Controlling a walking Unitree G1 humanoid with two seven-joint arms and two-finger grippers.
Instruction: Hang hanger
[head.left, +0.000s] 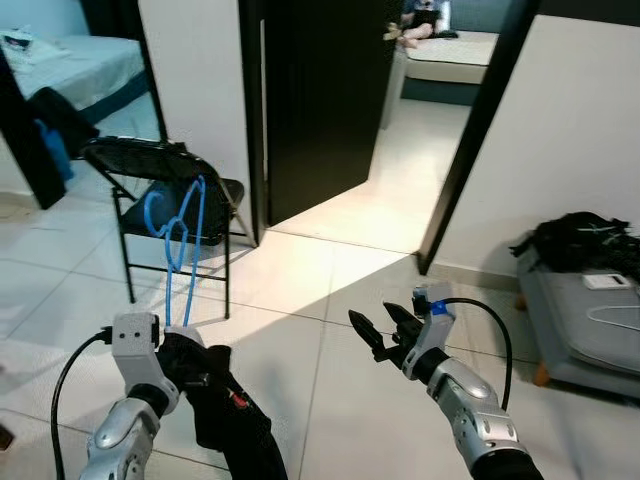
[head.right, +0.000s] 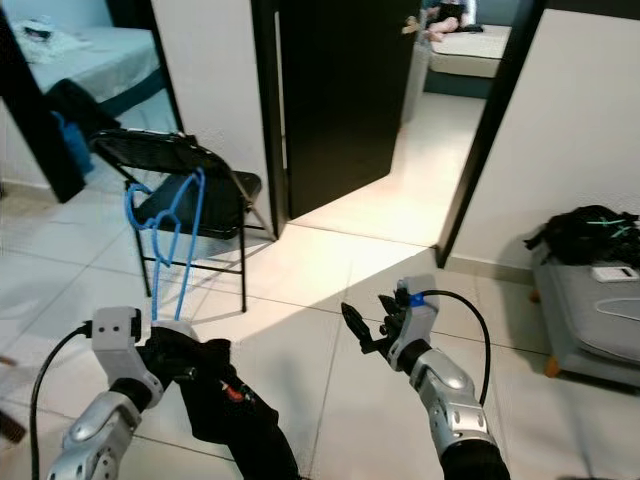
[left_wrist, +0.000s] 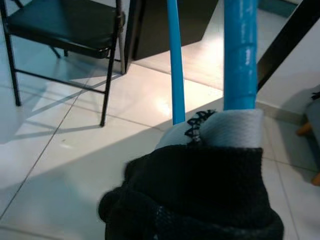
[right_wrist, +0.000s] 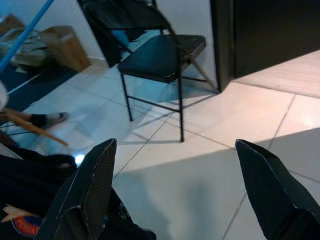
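On the pale glossy floor tiles (head.left: 330, 330), a band of light spilling from the open doorway beside a tall black door (head.left: 320, 100). Through that doorway, a light bed (head.left: 455, 50) with a person's limbs at its edge, too small to make out further. To the far left, a second bed with a pale blue cover (head.left: 75, 65). Against the right-hand white wall (head.left: 570, 120), a low grey padded bench on wooden legs (head.left: 580, 320), with a black bag (head.left: 580, 240) heaped at its far end and a small white flat item lying on top.

Left of the black door, a black metal folding chair (head.left: 165, 190), seat facing away, standing well apart from both arms.

Low on the left, a black garment with a pale inner collar (left_wrist: 200, 185), hanging down from a bright blue plastic hanger (head.left: 180, 225). Hanger held upright, hook out to the left, seen in front of the chair in the head views; two blue bars rising out of the collar in the left wrist view. Not touching the chair.

Left gripper (head.left: 175, 350) raised at the garment's top, just under the hanger; fingers buried in black cloth, so apart or together cannot be told.

Right gripper (head.left: 385, 325) raised over bare floor to the right, well apart from the garment, black fingers (right_wrist: 95, 185) spread wide with nothing between them.
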